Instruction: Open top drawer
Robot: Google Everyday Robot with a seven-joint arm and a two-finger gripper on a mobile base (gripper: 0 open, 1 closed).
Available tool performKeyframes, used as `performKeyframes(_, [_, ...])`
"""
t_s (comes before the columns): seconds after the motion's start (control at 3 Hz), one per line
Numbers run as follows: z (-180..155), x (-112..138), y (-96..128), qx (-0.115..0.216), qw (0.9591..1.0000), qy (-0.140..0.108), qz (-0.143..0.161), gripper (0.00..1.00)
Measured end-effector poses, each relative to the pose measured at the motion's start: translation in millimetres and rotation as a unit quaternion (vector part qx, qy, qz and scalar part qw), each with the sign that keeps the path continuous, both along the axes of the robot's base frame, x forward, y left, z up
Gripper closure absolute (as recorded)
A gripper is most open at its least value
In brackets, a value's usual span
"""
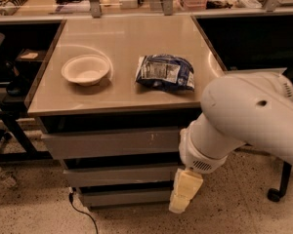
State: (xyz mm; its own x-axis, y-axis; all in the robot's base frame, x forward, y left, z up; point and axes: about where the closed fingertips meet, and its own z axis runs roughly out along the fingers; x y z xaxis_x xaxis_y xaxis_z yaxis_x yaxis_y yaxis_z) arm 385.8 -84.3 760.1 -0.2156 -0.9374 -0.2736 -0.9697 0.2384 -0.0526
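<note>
The top drawer is the widest grey front, just under the tabletop, with small pale scratch marks near its right part. It looks pushed in. My gripper is cream-coloured and hangs from the big white arm. It points downward in front of the right end of the two lower drawers, below the top drawer's right corner. The arm's wrist covers the right end of the top drawer.
A white bowl and a blue snack bag lie on the tan tabletop. Two narrower grey drawers sit below. A cable trails on the speckled floor. Dark desks and a chair wheel flank the cabinet.
</note>
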Motion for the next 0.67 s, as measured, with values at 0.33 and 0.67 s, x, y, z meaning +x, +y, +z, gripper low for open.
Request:
performKeyframes(0.33, [-39.2, 17.3, -0.9, -0.012, 0.9998, 0.000, -0.018, 0.00])
performKeyframes(0.67, [-63.0, 33.7, -4.4, -0.021, 0.9993, -0.005, -0.032, 0.00])
